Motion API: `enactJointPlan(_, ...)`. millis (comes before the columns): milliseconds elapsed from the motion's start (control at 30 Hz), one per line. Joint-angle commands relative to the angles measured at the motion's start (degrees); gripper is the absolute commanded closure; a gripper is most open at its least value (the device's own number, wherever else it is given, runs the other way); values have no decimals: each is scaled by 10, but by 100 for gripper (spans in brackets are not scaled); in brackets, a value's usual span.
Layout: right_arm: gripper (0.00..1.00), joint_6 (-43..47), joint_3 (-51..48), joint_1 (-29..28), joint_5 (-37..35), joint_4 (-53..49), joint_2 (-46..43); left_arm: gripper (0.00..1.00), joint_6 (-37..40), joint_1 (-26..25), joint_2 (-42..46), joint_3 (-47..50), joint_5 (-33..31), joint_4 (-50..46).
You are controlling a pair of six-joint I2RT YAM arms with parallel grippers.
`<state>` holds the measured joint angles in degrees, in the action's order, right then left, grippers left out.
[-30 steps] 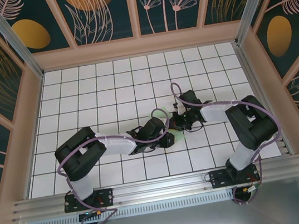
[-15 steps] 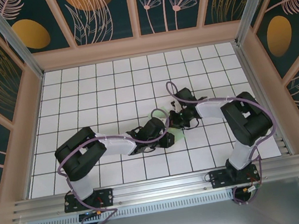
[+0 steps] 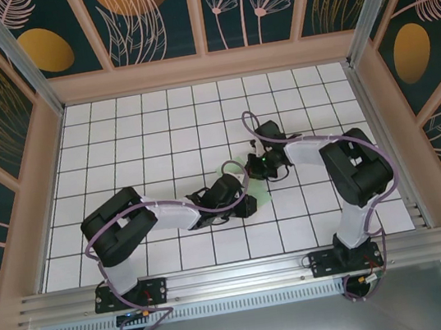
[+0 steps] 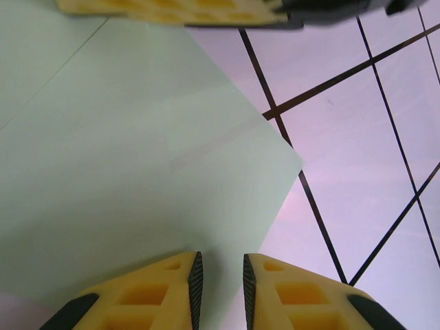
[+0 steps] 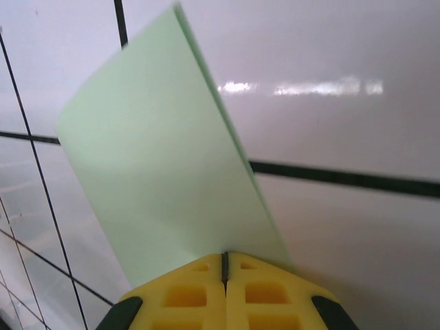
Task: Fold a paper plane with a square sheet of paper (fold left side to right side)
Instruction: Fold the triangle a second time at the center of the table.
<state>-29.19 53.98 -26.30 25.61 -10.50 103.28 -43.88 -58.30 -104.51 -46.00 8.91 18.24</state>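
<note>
The white gridded surface (image 3: 118, 147) carries both arms, which reach inward and meet just right of its centre. The left arm (image 3: 170, 216) lies low across the near tiles. The right arm (image 3: 354, 170) bends in from the other side.

Between them is the square sheet of paper (image 4: 137, 172), pale green. Most of it lies flat on the surface. One part is raised and bowed, as the right wrist view shows.

The right tool (image 5: 224, 258) has its fingers pressed together, sliding along the sheet, which curves up and away from them. The left tool (image 4: 220, 276) sits low on the flat part near a corner, its fingers a narrow gap apart. Whether it bears down on the paper cannot be told.

The main risk is probably a crooked crease. If the left tool does not pin the flat half, the sliding fingers could drag the whole sheet across the slick tiles and the edges would not meet. Thin paper in so small a pinch could also slip free. If it is pulled hard against a firm hold, it could buckle or tear.
</note>
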Motion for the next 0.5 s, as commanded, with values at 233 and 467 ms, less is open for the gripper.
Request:
enactJointPlan(233, 100, 38, 48, 43, -99, 33, 38, 74, -18, -12, -10, 28, 17, -78)
enactJointPlan(467, 100, 47, 45, 47, -81, 14, -29, 74, -17, -13, -10, 24, 17, -81)
